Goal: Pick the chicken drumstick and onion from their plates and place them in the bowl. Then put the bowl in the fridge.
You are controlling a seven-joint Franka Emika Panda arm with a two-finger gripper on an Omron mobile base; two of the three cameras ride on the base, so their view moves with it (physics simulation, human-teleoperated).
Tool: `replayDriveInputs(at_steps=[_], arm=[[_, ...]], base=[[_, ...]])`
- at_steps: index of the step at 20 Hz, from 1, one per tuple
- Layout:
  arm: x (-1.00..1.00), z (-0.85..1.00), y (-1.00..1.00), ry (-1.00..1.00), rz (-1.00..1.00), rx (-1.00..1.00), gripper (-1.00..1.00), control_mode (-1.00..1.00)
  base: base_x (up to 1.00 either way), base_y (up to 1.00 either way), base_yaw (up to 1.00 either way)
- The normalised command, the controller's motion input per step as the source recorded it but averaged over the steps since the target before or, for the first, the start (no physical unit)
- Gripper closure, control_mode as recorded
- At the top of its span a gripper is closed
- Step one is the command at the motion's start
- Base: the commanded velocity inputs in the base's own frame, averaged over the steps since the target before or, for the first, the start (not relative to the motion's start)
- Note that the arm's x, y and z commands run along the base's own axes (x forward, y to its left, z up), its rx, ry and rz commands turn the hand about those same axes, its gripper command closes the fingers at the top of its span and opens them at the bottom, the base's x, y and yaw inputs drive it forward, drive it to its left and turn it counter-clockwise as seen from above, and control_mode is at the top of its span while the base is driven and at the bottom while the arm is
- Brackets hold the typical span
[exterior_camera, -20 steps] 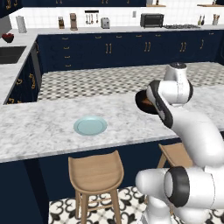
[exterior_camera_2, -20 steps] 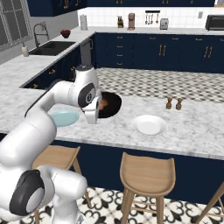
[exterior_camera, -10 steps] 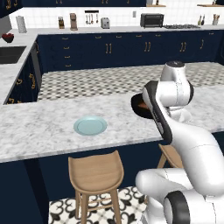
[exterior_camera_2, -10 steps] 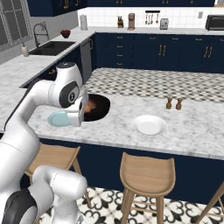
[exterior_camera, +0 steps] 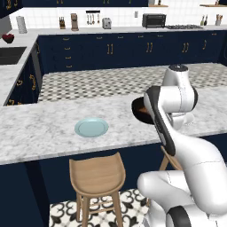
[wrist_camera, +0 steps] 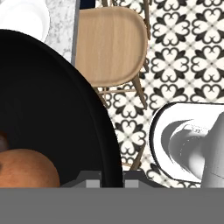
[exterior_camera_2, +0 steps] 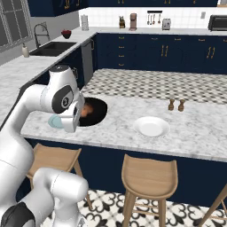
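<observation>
Marble countertop (exterior_camera_2: 190, 142) runs across this navy-cabinet kitchen, and we're looking at the island with wooden stools (exterior_camera_2: 148, 177) tucked under its near edge. Over on the island sits the light blue plate (exterior_camera: 91, 127), bare, close to the near edge in the left base view. Further along, the white plate (exterior_camera_2: 151, 127) lies bare too, with a pair of small brown shakers (exterior_camera_2: 176, 105) standing behind it toward the far edge.

And there's the bowl (exterior_camera_2: 95, 111), glossy black, up off the marble at the near side of the island, between the two plates, half hidden behind the arm's white wrist. From the hand view the gripper (wrist_camera: 111, 178) has its jaws pinched narrow right on the bowl's rim, one finger inside the wall, one outside — a firm hold on the rim. Inside the bowl, the onion (wrist_camera: 24, 168) shows as a smooth orange-brown round at the bottom left of the hand view, and a sliver of darker reddish-brown just above it at the left edge looks like the chicken drumstick (wrist_camera: 2, 142), though it's too cut off to be sure.

Below the bowl in that same view: a stool seat and patterned black-and-white floor tile (wrist_camera: 183, 57).
</observation>
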Motion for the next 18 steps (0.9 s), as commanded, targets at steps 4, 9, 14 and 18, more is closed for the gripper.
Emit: replayDriveInputs(at_steps=[4, 9, 14, 18], arm=[[-0.01, 0.00, 0.00, 0.00, 0.00, 0.00, 1.00, 1.00], [0.00, 0.00, 0.00, 0.00, 0.00, 0.00, 1.00, 1.00], [0.00, 0.00, 0.00, 0.00, 0.00, 0.00, 1.00, 1.00], [0.00, 0.00, 0.00, 0.00, 0.00, 0.00, 1.00, 1.00]], base=[[-0.41, -0.07, -0.01], [-1.00, -0.42, -0.37], [-0.50, -0.05, -0.87], [-0.04, 0.00, -1.00]])
